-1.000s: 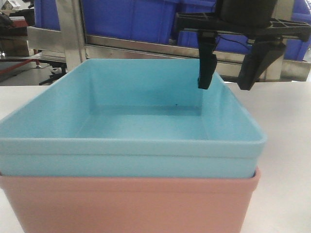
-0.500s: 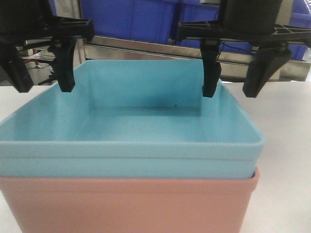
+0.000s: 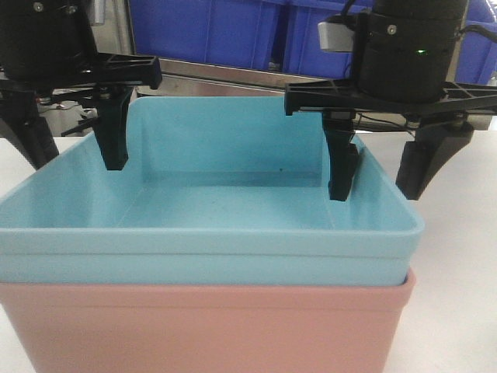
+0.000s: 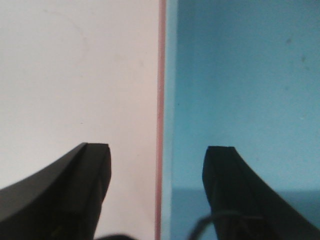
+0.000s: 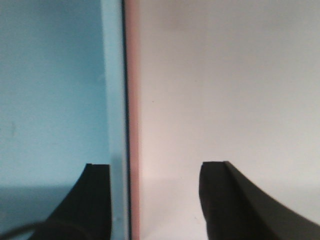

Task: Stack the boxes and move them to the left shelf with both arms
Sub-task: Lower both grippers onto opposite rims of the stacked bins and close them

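The light blue box (image 3: pixel 233 198) sits nested inside the salmon pink box (image 3: pixel 202 326), its rim just above the pink rim, and the pair stands on the white table (image 3: pixel 458 256) close in front of the front camera. My left claw (image 3: pixel 78 165) hangs over the left wall of the stack, jaws spread wide and pinching nothing. One finger (image 3: pixel 115 144) reaches down inside the blue box, and the other is outside, over the table. From my left wrist I see the blue rim and a thin pink edge running between the two fingertips, apart from both. My right claw (image 3: pixel 374 194) straddles the right wall the same way, jaws parted and gripping nothing, with the inner finger (image 3: pixel 340 167) down inside the blue box and the outer one beside it over the table. From my right wrist the rim lies in the gap, nearer the inner fingertip. Behind the boxes a steel bar (image 3: pixel 233 74) runs across, with dark blue bins (image 3: pixel 210 31) above it.
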Available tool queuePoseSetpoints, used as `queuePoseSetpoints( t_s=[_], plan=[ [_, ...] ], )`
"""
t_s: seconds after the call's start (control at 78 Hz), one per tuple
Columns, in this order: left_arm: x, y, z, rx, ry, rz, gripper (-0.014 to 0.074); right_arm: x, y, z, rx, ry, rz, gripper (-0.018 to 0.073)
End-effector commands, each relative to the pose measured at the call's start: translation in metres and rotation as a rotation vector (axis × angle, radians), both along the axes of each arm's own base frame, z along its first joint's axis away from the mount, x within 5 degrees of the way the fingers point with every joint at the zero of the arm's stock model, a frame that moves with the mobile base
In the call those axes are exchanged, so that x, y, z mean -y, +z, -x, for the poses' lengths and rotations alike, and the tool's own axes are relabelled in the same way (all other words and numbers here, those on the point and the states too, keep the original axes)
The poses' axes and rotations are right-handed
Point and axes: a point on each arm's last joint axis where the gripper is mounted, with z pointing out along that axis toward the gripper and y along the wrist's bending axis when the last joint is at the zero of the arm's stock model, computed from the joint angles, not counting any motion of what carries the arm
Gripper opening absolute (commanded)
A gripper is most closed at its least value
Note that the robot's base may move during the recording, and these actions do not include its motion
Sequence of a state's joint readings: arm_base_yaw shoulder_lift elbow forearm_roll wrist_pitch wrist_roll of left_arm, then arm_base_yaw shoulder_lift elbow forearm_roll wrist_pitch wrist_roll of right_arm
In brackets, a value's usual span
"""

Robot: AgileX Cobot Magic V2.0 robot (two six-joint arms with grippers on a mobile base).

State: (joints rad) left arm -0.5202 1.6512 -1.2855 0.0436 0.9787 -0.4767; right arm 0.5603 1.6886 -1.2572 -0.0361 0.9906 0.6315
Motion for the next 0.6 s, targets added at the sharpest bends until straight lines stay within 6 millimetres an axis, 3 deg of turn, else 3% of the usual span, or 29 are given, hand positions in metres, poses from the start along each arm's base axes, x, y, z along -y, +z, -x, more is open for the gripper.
queuePoseSetpoints(
  t_s=[0.0,0.372,0.59],
  plan=[
    [0.002,0.018,0.003,0.040,0.000,0.028,0.0311,0.000,0.016,-0.001,0.062,0.004,-0.025,0.0444],
    [0.006,-0.007,-0.001,-0.081,0.006,-0.011,0.0311,-0.008,0.008,-0.001,0.043,0.010,-0.029,0.0444],
    [0.008,-0.008,-0.001,-0.090,-0.012,0.002,0.0311,-0.009,0.004,-0.004,0.045,0.010,-0.030,0.0444]
  ],
)
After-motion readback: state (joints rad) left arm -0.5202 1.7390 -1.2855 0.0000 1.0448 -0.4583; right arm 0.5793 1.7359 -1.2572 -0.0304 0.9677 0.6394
